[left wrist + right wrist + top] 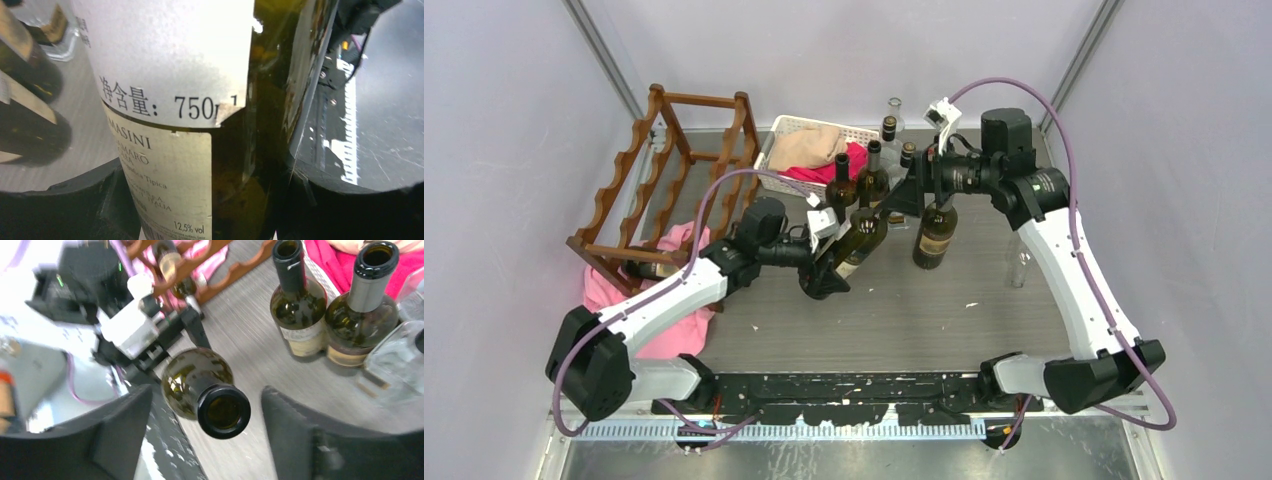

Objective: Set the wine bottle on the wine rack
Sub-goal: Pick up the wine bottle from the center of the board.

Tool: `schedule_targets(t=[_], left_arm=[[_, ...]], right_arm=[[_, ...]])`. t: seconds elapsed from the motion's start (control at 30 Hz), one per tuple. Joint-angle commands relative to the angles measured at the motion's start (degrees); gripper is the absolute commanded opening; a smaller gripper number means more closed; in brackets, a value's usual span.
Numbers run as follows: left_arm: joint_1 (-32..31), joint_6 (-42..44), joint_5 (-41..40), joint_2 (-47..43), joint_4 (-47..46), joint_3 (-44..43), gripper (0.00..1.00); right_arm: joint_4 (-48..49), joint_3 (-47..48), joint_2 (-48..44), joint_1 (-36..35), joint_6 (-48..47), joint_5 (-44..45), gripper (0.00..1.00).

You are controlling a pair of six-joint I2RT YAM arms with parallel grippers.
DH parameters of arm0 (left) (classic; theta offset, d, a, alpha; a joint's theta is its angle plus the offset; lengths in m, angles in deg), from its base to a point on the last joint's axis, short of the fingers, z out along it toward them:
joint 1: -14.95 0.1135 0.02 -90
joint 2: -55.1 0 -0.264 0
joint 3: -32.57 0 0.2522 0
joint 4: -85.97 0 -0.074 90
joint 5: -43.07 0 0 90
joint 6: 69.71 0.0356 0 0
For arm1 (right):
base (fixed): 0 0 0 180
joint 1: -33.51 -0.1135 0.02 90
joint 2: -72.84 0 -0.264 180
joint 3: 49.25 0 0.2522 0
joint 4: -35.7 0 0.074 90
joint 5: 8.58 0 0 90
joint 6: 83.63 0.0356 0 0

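Green glass wine bottle (861, 243) hangs tilted, pinched round its body by the left gripper (832, 270). Its neck points away between the spread fingers of the right gripper (212, 415), touching neither. The wine rack (639, 190) stands to the left gripper's left, on the side away from the neck and nearer that arm.

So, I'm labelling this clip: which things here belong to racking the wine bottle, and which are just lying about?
Job: tilted wine bottle, wine rack.
Lying about: white basket with cloths, pink cloth by the rack, standing dark bottles, clear glass bottles, bottle lying in the rack.
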Motion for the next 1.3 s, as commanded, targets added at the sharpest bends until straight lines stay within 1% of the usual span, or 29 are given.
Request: schedule_targets(t=[0.0,0.03,0.17,0.3,0.4,0.47,0.53,0.6,0.63,0.73,0.83,0.93,1.03,1.13,1.23,1.27], left_arm=[[0.4,4.6,8.0,-4.5,8.3,-6.3,0.00],[0.3,5.3,8.4,-4.7,10.5,-6.9,0.00],[0.3,8.9,9.6,-6.1,17.0,-7.5,0.00],[0.3,11.6,10.6,-7.1,21.7,-8.4,0.00],[0.3,14.1,11.1,-6.2,26.9,-10.6,0.00],[0.2,15.5,11.1,-5.4,29.8,-12.1,0.00],[-0.1,16.1,11.1,-4.9,31.4,-12.9,0.00],[-0.6,17.1,10.8,-4.5,32.8,-13.6,0.00],[-0.8,17.5,10.6,-4.2,33.6,-14.0,0.00],[-1.6,19.6,9.7,-3.4,36.8,-15.6,0.00],[-2.0,21.1,9.3,-2.6,39.5,-16.5,0.00],[-2.2,21.9,9.2,-2.2,40.4,-16.8,0.00],[-2.3,22.5,9.2,-1.8,41.1,-17.4,0.00],[-2.4,22.9,9.6,-1.3,41.5,-17.9,0.00],[-2.4,23.5,9.9,-0.7,42.2,-18.4,0.00],[-2.4,23.7,9.9,-0.5,42.4,-18.6,0.00]], right_arm=[[-9.0,4.3,-4.0,-0.1,-19.8,-2.3,0.96],[-10.9,5.5,-4.2,-0.1,-23.6,-2.2,0.99],[-16.1,11.5,-3.7,-0.1,-34.9,-0.1,1.00],[-22.4,14.9,-2.8,-0.2,-45.8,-6.0,1.00],[-24.4,13.7,-3.4,-1.0,-53.6,-11.0,1.00],[-25.8,12.3,-3.8,-2.6,-60.1,-12.5,1.00],[-28.2,11.3,-3.5,-5.8,-66.0,-9.9,1.00],[-32.6,11.3,-2.7,-10.7,-72.4,-2.6,1.00],[-33.5,11.3,-2.3,-12.9,-74.2,0.7,1.00],[-33.7,11.6,-1.2,-17.1,-75.5,7.5,1.00],[-35.6,12.7,-0.1,-20.5,-79.1,13.8,0.98],[-37.1,13.2,1.1,-23.6,-80.4,19.3,0.90],[-39.3,13.6,2.5,-25.4,-80.7,22.1,0.77],[-40.1,13.6,3.5,-26.8,-80.3,23.8,0.67],[-40.1,13.3,4.0,-28.5,-79.8,25.5,0.52],[-40.0,13.1,4.2,-29.0,-79.7,26.1,0.49]])
